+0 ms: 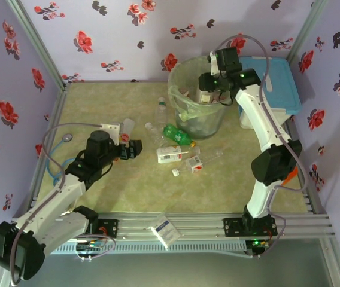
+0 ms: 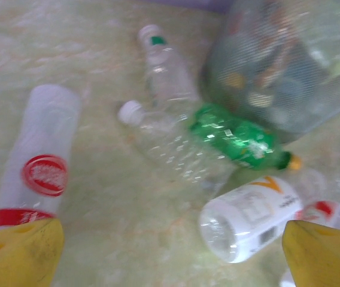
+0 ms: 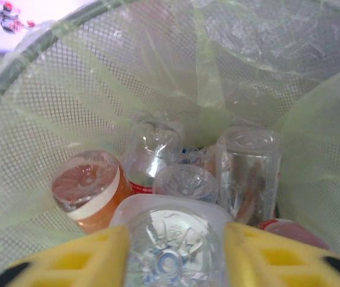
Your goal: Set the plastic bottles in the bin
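The bin stands at the far edge of the desk, right of the middle, just beside a blue-lidded box. The right gripper hangs over its mouth and is letting go of a clear bottle. The long axis of this bottle goes down into the bin, and its moulded base faces the wrist camera. A pale label is visible on its side. Below it several bottles already stand or lean in the bin. One is an orange-labelled bottle with its base up, and the others are mostly clear.

The left gripper is near the left middle of the desk. It is released, with its yellow fingers wide apart and nothing between them.

Before the bin lies the green bottle. It lies on its side, slanted, and its yellow cap points to the right and toward the near edge. Touching its other end is a white-capped bottle, whose cap points to the left. Behind this one a green-marked bottle points its cap to the far edge.

Nearer lies the white-labelled bottle, with its long axis parallel to the near edge. The label has an orange mark, but the print is too blurred to read. Close to the left gripper lies the red-disc bottle. The text of its round red label is also not readable.
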